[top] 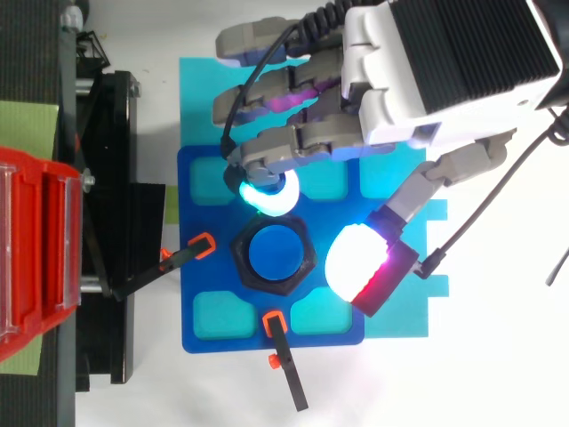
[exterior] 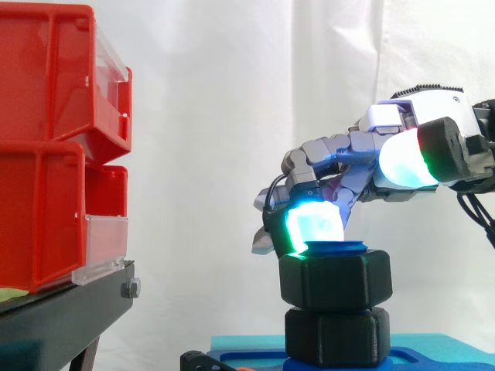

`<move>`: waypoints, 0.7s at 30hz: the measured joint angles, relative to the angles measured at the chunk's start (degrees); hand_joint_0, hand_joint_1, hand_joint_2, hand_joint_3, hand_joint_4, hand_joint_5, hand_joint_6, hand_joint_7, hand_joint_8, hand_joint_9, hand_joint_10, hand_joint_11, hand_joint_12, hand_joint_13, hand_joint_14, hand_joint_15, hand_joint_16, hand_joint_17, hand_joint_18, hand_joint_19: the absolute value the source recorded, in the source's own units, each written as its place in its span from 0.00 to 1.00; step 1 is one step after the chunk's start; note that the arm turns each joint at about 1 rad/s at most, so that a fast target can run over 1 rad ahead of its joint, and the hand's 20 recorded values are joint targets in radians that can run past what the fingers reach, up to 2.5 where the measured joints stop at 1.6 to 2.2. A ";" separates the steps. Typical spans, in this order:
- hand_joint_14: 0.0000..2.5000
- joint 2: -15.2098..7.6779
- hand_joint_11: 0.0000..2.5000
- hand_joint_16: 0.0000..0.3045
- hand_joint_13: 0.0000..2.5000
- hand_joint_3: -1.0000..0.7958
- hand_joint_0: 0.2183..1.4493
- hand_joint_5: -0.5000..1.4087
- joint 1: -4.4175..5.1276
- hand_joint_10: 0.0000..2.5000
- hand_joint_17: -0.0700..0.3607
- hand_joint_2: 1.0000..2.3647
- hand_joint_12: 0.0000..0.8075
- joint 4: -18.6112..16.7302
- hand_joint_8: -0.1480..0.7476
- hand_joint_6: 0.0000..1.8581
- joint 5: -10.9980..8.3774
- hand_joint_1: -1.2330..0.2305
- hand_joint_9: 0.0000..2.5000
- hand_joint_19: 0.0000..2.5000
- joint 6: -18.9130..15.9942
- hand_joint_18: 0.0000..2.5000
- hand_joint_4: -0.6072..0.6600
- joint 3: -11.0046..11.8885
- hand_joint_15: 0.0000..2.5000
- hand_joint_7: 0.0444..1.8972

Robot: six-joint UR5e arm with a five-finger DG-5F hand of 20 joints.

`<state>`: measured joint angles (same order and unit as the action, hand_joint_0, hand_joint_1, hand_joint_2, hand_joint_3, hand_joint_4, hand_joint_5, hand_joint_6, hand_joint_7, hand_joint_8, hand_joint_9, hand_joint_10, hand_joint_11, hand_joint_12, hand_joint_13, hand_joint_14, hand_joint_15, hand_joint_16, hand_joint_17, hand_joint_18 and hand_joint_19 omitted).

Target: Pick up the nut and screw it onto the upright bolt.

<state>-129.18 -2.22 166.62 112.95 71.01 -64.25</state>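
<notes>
- The robot hand [top: 444,80] hovers over a black hex nut [exterior: 335,280]. The nut sits directly under the fingertips, already on the blue upright bolt [top: 273,253], whose flat top shows through the nut's hole.
- The hand is not clamped on anything: bent fingers on one side and thumb on the other stand apart.
- One cyan-glowing fingertip [exterior: 313,224] touches the nut's upper edge. The thumb pad [top: 356,262], glowing white and red, lies just beside the nut seen from above, but from the side it hangs raised above it.
- Below the nut, farther from the hand, a second black hex piece [exterior: 336,336] sits on a blue plate [top: 200,320]. The two touch.
- I judge the step to be turning the nut down the thread, with little travel left.
- To do it well, I would lower the thumb onto the flat opposite the fingertip and pinch across two flats. I would then turn in short strokes, pressing straight down so the nut does not tilt or bind.
- Red bins [exterior: 46,139] stand well apart, beyond the fingertips.
</notes>
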 measured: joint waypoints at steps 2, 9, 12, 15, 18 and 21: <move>0.00 0.00 0.00 0.05 0.21 0.28 0.25 0.28 -0.17 0.00 0.24 0.00 0.27 0.01 0.44 0.27 0.20 0.67 0.35 0.00 0.00 0.04 0.56 0.00 0.00 0.80; 0.00 0.05 0.00 0.05 0.21 0.28 0.25 0.28 -0.99 0.00 0.24 0.00 0.27 -0.12 0.44 0.27 1.25 0.68 0.35 0.00 0.00 0.04 0.56 0.01 0.00 0.76; 0.00 0.06 0.00 0.05 0.21 0.28 0.24 0.26 -1.45 0.00 0.24 0.00 0.27 -0.20 0.44 0.27 1.84 0.68 0.35 0.00 0.00 0.04 0.60 0.21 0.00 0.71; 0.00 0.07 0.00 0.05 0.20 0.28 0.24 0.24 -1.99 0.00 0.25 0.00 0.29 -0.01 0.43 0.27 2.65 0.69 0.33 0.00 0.00 0.03 0.66 1.02 0.00 0.60; 0.00 0.07 0.00 0.06 0.19 0.28 0.23 0.23 -2.46 0.00 0.26 0.00 0.30 0.88 0.43 0.27 3.44 0.69 0.31 0.00 0.00 0.01 0.68 2.58 0.00 0.51; 0.00 0.07 0.00 0.07 0.18 0.28 0.23 0.21 -2.69 0.00 0.27 0.00 0.32 2.28 0.41 0.27 3.76 0.69 0.29 0.00 0.03 0.00 0.65 4.14 0.00 0.41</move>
<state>-129.11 -4.91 168.91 116.71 71.04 -60.11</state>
